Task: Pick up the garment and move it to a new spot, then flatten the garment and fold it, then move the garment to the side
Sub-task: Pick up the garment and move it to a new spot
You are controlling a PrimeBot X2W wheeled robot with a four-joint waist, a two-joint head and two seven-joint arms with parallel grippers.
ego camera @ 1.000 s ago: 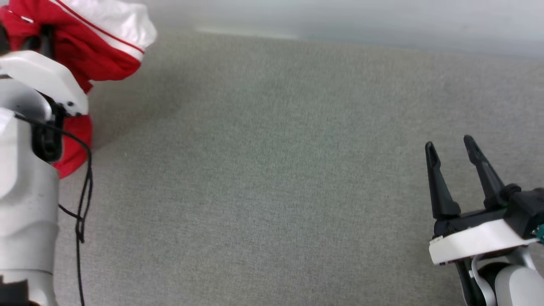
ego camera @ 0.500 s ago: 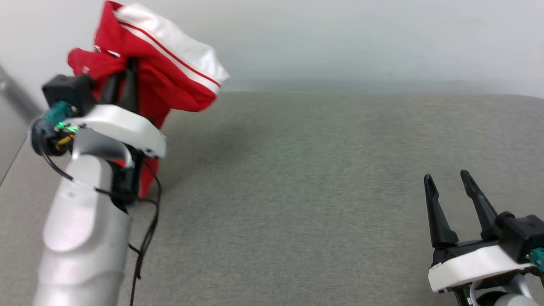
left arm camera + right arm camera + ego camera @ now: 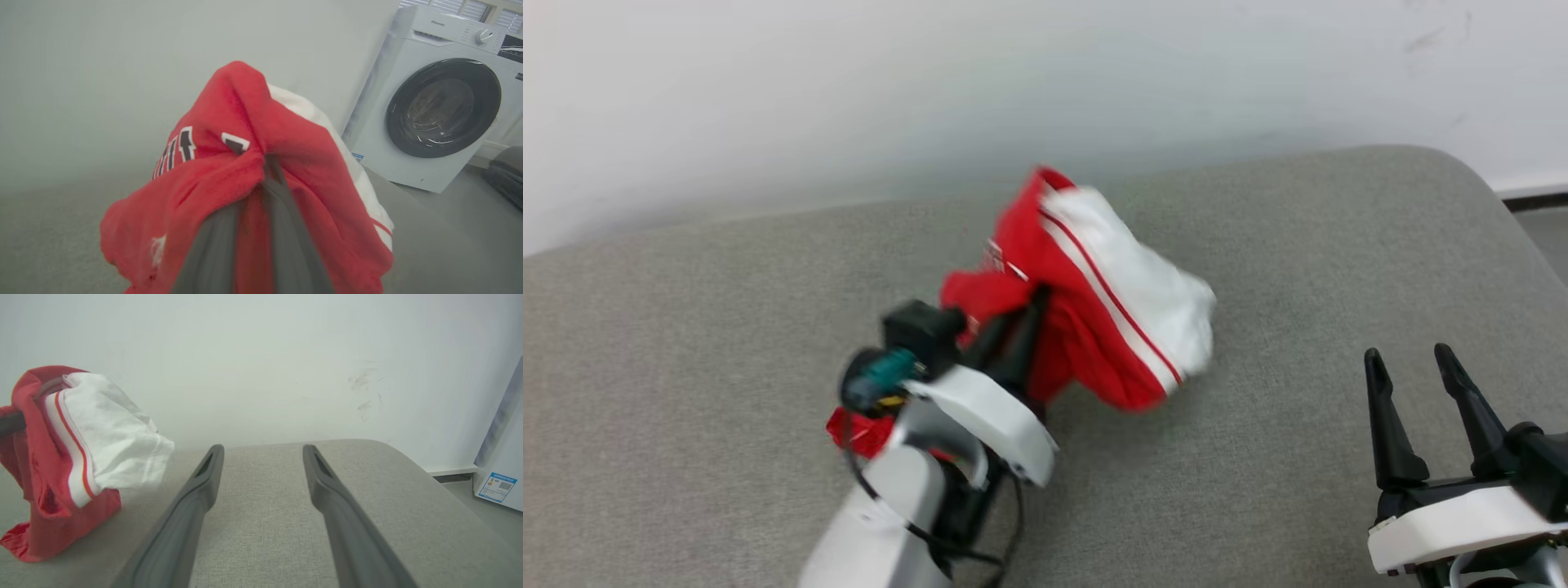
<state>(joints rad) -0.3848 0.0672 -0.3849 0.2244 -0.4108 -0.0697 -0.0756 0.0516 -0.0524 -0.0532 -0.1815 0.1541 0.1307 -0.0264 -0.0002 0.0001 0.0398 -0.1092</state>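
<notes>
The garment (image 3: 1094,318), a bunched red shirt with a white sleeve and striped trim, hangs from my left gripper (image 3: 1021,314) over the grey cushioned surface (image 3: 1258,245), its lower end trailing near the surface. The left gripper (image 3: 265,159) is shut on a red fold of the garment (image 3: 294,143), beside black white-edged lettering. My right gripper (image 3: 1409,359) stands open at the lower right with nothing between its fingers. From the right wrist, the garment (image 3: 81,428) hangs to the left of the open right gripper (image 3: 263,451).
A pale wall (image 3: 931,98) runs behind the grey surface. A white front-loading washing machine (image 3: 441,102) stands past the surface's rounded right end (image 3: 1478,188). Bare grey surface lies between the garment and the right gripper.
The head camera has turned and tilted, shifting the whole picture. The left arm still holds the garment, which now shows over the middle of the surface. The right gripper stays open.
</notes>
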